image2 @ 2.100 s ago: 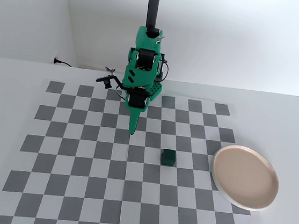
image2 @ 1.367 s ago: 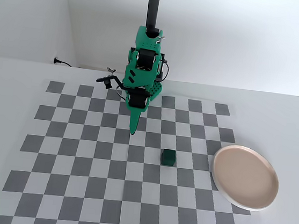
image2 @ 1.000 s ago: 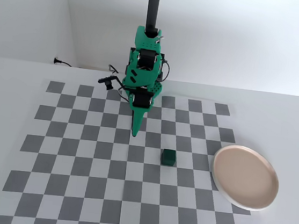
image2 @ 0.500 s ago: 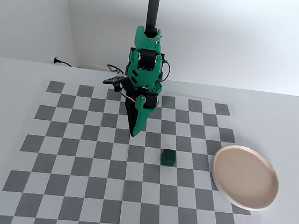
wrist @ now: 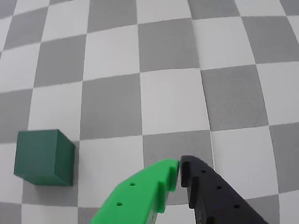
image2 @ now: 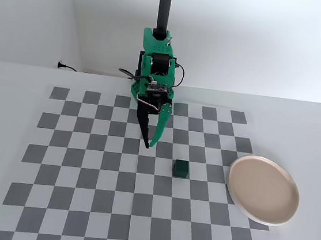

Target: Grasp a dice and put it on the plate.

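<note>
1. Your gripper (wrist: 180,170) is closed and empty, with its tips touching.
2. The dice (image2: 180,168) sits apart from it, between gripper and plate (image2: 263,189).
3. Open wide before you descend over the dice.

White table (image2: 10,114), checkerboard mat (image2: 84,178), dice (image2: 180,168), plate (image2: 263,190) at mat's right edge

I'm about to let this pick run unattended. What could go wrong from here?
1. The claw is shut and off to one side of the dice; descending without opening and re-centring could knock the cube away.
2. The plate sits at the checkerboard's edge, so a short release may hit its rim.
</note>
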